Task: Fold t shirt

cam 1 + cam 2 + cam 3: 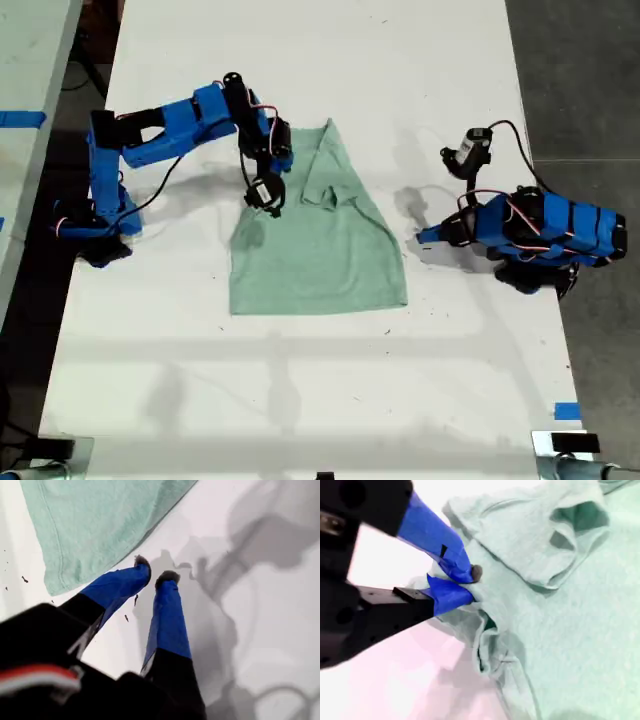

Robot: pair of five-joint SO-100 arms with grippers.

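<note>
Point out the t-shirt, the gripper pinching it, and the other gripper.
t shirt (pixel 320 250): exterior view, middle of the body panel.
my second gripper (pixel 465 582): second wrist view, between the tips shut on a cloth fold.
my first gripper (pixel 154 576): first wrist view, gap between the empty tips.

We record the t shirt as plain pale mint green, unprinted. The table beneath is white. Our fingers are blue with dark tips, on black bodies. Blue tape marks the table's edge at the exterior view's right.
</note>
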